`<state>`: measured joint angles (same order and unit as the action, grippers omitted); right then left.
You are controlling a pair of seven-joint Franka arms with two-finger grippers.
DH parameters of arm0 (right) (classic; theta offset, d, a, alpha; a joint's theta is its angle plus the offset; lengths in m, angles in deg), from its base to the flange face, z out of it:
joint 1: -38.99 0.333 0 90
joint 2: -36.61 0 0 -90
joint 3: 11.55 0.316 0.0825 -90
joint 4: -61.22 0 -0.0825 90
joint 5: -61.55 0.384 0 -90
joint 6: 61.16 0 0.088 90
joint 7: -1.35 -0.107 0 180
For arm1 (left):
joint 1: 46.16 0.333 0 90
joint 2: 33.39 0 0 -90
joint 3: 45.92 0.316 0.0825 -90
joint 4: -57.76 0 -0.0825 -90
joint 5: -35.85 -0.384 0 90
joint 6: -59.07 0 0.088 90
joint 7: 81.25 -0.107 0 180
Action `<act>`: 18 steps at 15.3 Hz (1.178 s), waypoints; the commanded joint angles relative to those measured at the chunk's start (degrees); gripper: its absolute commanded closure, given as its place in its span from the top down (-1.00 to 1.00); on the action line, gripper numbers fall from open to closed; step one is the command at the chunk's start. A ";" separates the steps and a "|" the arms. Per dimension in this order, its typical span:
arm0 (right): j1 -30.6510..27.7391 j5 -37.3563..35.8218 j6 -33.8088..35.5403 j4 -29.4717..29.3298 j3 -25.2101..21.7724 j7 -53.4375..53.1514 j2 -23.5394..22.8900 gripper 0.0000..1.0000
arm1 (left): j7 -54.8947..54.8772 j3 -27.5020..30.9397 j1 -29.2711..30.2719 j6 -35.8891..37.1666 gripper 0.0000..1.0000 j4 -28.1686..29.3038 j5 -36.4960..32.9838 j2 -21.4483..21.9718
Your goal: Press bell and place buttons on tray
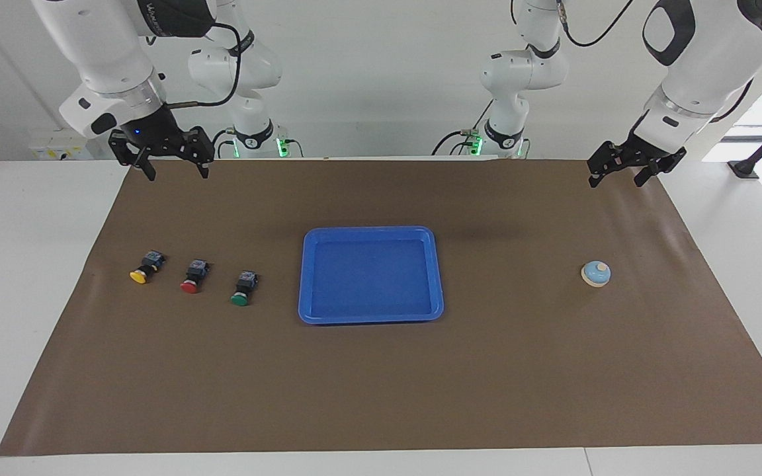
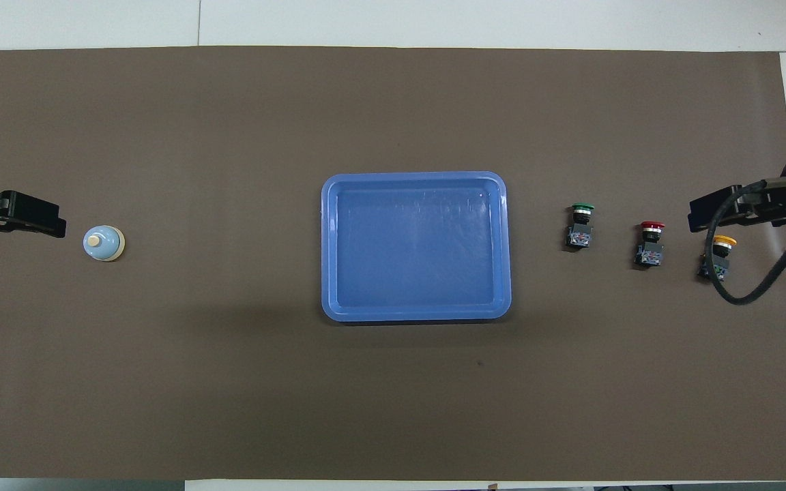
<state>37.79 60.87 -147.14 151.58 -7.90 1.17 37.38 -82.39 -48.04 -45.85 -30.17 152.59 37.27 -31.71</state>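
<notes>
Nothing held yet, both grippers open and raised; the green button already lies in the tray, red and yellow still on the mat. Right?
Not quite. The green button is not in the tray; it lies on the mat beside it, in line with the red button and yellow button. The facing view shows the tray holding nothing. The rest stands: left gripper and right gripper are open, raised and hold nothing.
</notes>
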 commanded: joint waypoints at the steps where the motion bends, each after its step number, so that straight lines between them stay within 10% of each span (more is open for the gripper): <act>1: -1.26 0.95 1.08 -1.06 0.75 1.49 -0.32 1.00 | 0.26 0.19 -0.31 0.38 1.00 0.26 0.07 0.16; 6: -1.26 0.95 0.91 -0.71 0.66 1.41 -0.23 1.00 | 0.52 0.18 -0.58 -1.54 1.00 0.26 0.51 -0.01; 7: -1.26 0.95 0.99 -0.19 0.75 1.41 0.11 1.00 | 0.43 0.18 -0.23 -3.21 0.78 0.79 0.51 0.08; 9: -1.18 0.95 0.99 0.17 0.75 1.32 0.47 1.00 | 0.35 0.27 0.21 -3.75 -0.88 1.84 0.51 0.43; 10: -1.18 0.95 0.99 0.26 0.75 1.32 0.47 1.00 | 0.26 0.45 0.39 -3.93 -1.00 2.54 0.51 0.69; 18: -0.74 0.95 0.99 0.26 0.75 1.41 0.47 1.00 | -3.35 0.54 4.26 -15.32 -1.00 12.73 0.07 -0.80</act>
<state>37.86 60.88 -146.80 151.56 -7.71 1.17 37.38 -84.14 -47.30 -42.73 -39.91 160.52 37.26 -32.57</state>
